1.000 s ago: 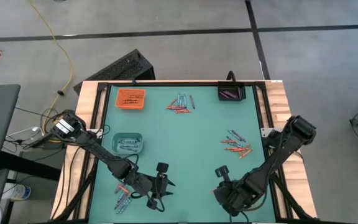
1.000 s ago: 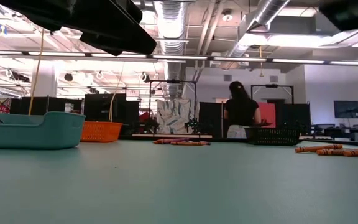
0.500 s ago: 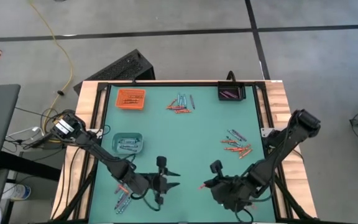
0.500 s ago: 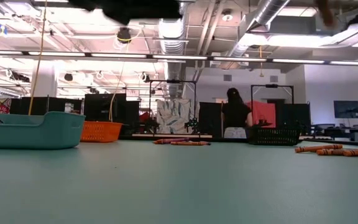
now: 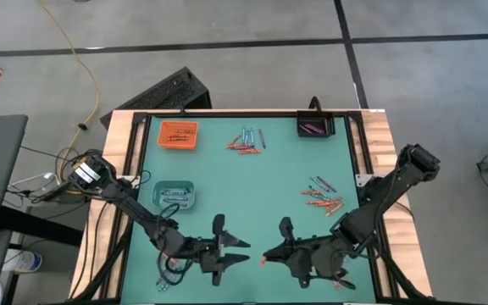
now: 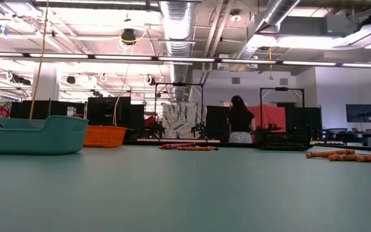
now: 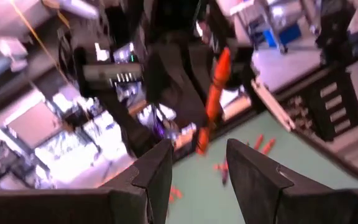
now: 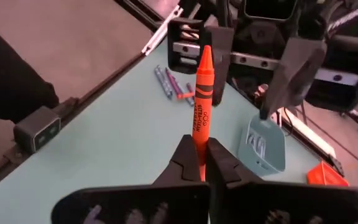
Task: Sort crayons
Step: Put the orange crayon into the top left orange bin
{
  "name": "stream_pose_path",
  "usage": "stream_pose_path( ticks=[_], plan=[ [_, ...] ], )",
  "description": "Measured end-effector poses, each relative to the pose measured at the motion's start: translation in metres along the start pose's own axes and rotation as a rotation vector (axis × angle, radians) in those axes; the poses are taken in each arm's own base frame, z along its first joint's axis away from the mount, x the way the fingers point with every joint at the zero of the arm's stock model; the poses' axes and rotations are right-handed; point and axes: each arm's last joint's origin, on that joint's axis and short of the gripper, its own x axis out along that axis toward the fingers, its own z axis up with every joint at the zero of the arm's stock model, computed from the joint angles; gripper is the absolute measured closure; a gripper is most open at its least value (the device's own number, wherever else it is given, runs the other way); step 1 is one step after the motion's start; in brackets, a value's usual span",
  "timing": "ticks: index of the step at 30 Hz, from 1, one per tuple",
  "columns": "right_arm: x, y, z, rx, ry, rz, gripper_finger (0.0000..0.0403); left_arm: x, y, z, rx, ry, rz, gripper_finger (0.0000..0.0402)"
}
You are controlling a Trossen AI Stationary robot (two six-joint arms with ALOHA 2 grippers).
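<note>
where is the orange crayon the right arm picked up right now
The orange crayon is pinched in the right gripper, held above the table's near edge in the high view, its tip pointing at the open left gripper facing it.

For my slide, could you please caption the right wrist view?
Right end effector pinches an orange crayon upright, facing the left end effector.

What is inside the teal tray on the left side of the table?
From above, the teal tray holds a few thin blue-grey crayons lying flat. In the low view its wall hides the contents, so what lies beneath them cannot be seen.
</note>
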Motion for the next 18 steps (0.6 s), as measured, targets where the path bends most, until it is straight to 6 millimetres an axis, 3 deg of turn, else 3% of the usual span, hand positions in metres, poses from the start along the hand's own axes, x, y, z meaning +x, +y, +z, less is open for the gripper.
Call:
stream_pose_path(
  ticks=[7, 18],
  plan=[
    [0.007, -0.013, -0.002, 0.003, -0.006, -0.023, 0.0403, 0.001, 0.004, 0.007, 0.026, -0.129, -0.046, 0.0260],
    [0.017, -0.031, -0.006, 0.037, -0.023, -0.006, 0.0403, 0.008, 0.013, 0.000, -0.015, -0.123, -0.035, 0.0260]
  ],
)
